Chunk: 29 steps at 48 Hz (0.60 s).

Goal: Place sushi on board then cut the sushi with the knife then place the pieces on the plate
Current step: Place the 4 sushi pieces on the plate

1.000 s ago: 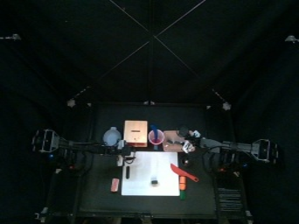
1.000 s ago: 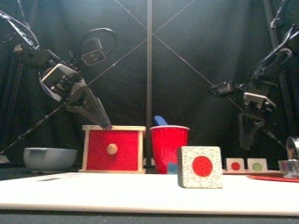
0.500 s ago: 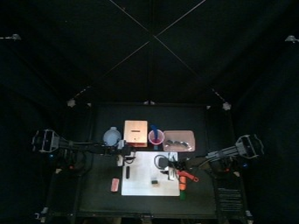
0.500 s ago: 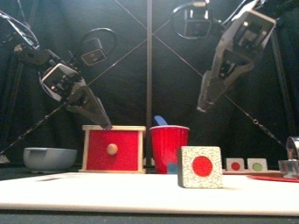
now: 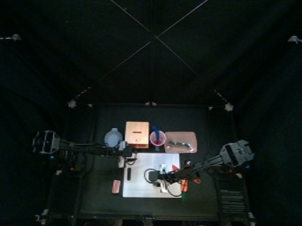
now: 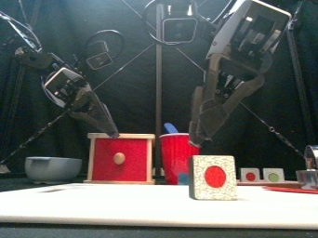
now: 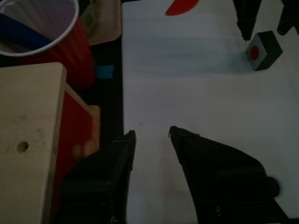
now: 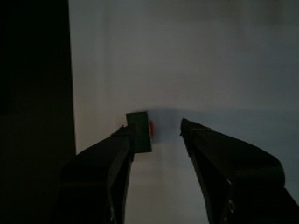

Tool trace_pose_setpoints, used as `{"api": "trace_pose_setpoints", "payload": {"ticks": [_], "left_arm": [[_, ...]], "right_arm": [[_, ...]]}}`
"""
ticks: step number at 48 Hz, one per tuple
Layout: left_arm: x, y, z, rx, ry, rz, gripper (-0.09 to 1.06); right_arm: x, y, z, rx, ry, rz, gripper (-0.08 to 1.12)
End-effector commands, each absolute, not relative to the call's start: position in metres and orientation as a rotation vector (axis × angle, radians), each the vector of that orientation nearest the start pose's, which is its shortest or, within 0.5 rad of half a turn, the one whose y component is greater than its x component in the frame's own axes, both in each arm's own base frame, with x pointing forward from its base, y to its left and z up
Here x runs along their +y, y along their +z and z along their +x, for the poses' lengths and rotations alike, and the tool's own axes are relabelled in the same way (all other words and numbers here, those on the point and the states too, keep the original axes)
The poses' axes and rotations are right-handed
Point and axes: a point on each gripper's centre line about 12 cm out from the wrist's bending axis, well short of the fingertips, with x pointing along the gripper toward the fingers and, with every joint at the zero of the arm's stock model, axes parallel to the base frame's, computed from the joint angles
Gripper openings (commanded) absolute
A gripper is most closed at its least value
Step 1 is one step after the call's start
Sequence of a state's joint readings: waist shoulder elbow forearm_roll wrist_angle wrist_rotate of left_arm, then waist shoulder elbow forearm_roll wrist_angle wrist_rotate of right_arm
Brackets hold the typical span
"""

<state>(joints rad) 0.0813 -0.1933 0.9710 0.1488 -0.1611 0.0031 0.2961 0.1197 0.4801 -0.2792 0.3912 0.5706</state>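
In red cup (image 6: 180, 158), blue knife (image 6: 170, 129)

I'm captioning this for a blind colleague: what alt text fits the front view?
The right hand, jaws open, hangs above a sushi piece standing on the white board. Behind stand a red cup and a wooden box, with the left hand in front of the box.

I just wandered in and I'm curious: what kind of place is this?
Most likely a robot test booth in a lab. Black curtains close in a small table, a robot's left arm and right arm reach over it, and a toy sushi piece stands on a white board.
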Motion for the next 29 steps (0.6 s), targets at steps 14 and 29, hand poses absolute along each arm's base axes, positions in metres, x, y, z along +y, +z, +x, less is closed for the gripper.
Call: {"api": "trace_pose_setpoints", "payload": {"ticks": [14,29], "left_arm": [[0.023,0.161,0.313,0.593,0.012,0.114,0.77],[0.023,0.16,0.311,0.598,0.012,0.113,0.77]], "right_arm": [[0.114,0.151,0.403,0.962,0.038,0.11,0.81],[0.114,0.135,0.407,0.993,0.03,0.097,0.77]]}}
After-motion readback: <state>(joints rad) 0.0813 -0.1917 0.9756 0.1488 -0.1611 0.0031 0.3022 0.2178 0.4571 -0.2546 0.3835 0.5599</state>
